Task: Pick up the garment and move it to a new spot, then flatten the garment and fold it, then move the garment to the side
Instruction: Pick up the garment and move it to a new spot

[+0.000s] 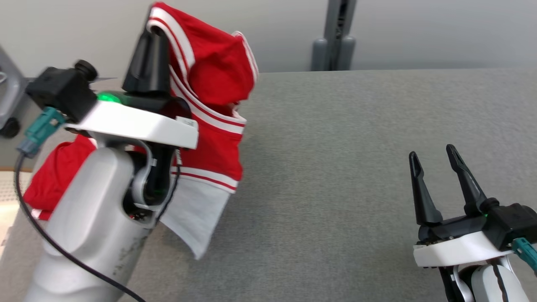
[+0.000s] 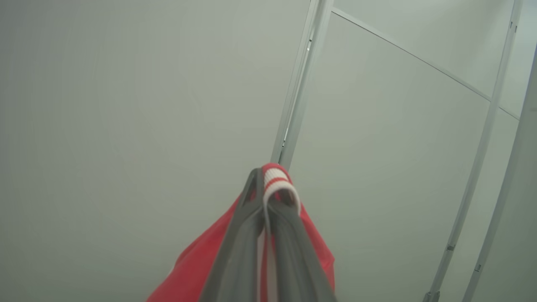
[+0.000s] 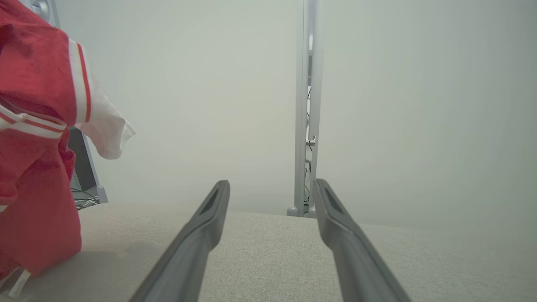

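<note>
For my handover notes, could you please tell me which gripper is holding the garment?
The left gripper, with its jaws shut on the striped edge of the red-and-white garment; the right gripper stands open and empty.

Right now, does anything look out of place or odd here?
Only the red and white garment looks untidy: it hangs bunched from the shut left tool, pinched by its striped trim. The right tool is open and empty. Nothing looks damaged.

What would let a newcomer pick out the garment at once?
Start at the grey table and look to its left side, where the left end effector is raised and shut. The garment hangs from it. It is bright red cloth with white-and-red striped trim and a white panel, unlike the plain grey top and pale wall around it.
</note>
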### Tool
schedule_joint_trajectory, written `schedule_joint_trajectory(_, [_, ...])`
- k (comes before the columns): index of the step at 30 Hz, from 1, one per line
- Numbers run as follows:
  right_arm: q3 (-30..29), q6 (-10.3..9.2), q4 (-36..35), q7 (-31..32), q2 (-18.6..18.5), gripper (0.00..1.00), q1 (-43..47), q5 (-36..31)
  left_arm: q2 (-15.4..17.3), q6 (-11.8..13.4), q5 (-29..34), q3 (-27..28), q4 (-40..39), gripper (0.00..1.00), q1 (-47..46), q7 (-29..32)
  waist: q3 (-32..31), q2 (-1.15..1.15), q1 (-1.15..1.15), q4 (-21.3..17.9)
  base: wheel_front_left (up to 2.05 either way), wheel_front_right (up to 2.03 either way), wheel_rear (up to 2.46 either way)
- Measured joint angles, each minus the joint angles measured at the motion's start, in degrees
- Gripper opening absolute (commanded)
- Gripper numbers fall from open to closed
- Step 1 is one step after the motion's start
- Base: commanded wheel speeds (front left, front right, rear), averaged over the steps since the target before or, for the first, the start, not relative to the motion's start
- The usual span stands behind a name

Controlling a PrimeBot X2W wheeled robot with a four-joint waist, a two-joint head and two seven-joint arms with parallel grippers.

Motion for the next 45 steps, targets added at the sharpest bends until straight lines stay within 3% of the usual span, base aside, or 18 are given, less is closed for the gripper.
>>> schedule_joint_trajectory(6, [-2.1,0.00,-1.4,-0.1,0.0,1.00,-0.3,-0.3,-4.2,2.0,2.1,-2.7,3.6,0.00,0.7,-0.7,1.4,0.00,0.00,-5.4,0.00,0.00,0.00])
schedule_joint_trajectory(14, [-5.3,0.00,-1.9,-0.2,0.0,1.00,-1.6,-0.7,-9.6,1.6,2.7,-5.4,9.0,0.00,-0.5,-1.8,3.5,0.00,0.00,-12.0,0.00,0.00,0.00])
schedule_joint_trajectory(22, [-7.5,0.00,-1.9,-0.2,0.0,1.00,-2.5,0.2,-11.6,0.2,1.8,-7.8,14.6,0.00,-5.4,-2.2,6.0,0.00,0.00,-19.1,0.00,0.00,0.00])
schedule_joint_trajectory(26, [-6.9,0.00,-1.9,-0.2,0.0,1.00,-2.6,1.1,-11.7,1.6,0.3,-8.6,16.0,0.00,-8.1,-2.4,7.5,0.00,0.00,-22.1,0.00,0.00,0.00])
schedule_joint_trajectory(32, [-6.0,0.00,-1.8,-0.2,0.0,1.00,-3.3,2.8,-11.8,2.6,1.0,-14.4,20.6,0.00,-10.3,-2.4,10.2,0.00,0.00,-25.6,0.00,0.00,0.00])
schedule_joint_trajectory(33, [-5.8,0.00,-1.8,-0.2,0.0,1.00,-3.6,3.0,-11.8,2.7,1.9,-15.8,21.8,0.04,-10.7,-2.4,10.7,0.00,0.00,-26.0,0.00,0.00,0.00])
schedule_joint_trajectory(34, [-5.6,0.00,-1.8,-0.2,0.0,1.00,-3.9,3.3,-11.8,2.5,2.1,-17.1,22.8,0.27,-10.9,-2.4,11.1,0.00,0.00,-26.4,0.00,0.00,0.00])
schedule_joint_trajectory(36, [-5.1,0.00,-1.6,-0.2,0.0,1.00,-4.0,3.5,-11.9,2.2,1.8,-19.6,24.9,1.00,-10.9,-2.4,11.7,0.00,0.00,-27.1,0.00,0.00,0.00])
schedule_joint_trajectory(40, [-4.5,0.00,-1.4,-0.2,0.0,1.00,-4.7,4.0,-11.8,2.2,0.0,-22.1,26.2,1.00,-10.9,-2.4,12.4,0.00,0.00,-27.6,0.00,0.00,0.00])
schedule_joint_trajectory(45, [-4.7,0.00,-1.2,-0.2,0.0,1.00,-4.9,3.7,-11.8,2.2,0.7,-21.4,25.6,1.00,-11.1,-2.4,11.9,0.00,0.00,-25.6,0.00,0.00,0.00])
